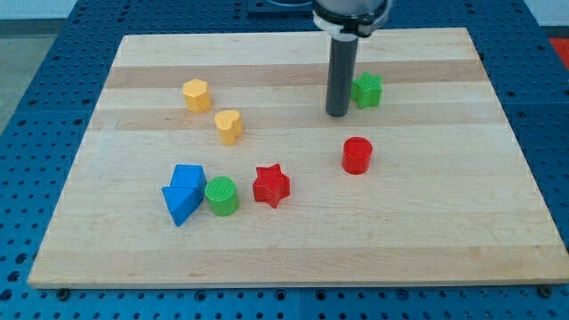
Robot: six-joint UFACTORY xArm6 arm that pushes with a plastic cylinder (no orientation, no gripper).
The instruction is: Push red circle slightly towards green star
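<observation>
My tip (337, 114) has no fingers to open or clench; it rests on the tabletop (444, 240) just left of the green star (366, 90). The red circle (356, 155) lies below, apart. I judge I should circle beneath it and nudge gently upward.

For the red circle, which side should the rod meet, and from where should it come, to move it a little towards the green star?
Meet the red circle on its lower side wall, facing the view's bottom. The green star lies almost straight above it, slightly right. My tip stands left of the star, so it should probably go around and below the circle first. The round wall may slip aside, so push centred.
</observation>
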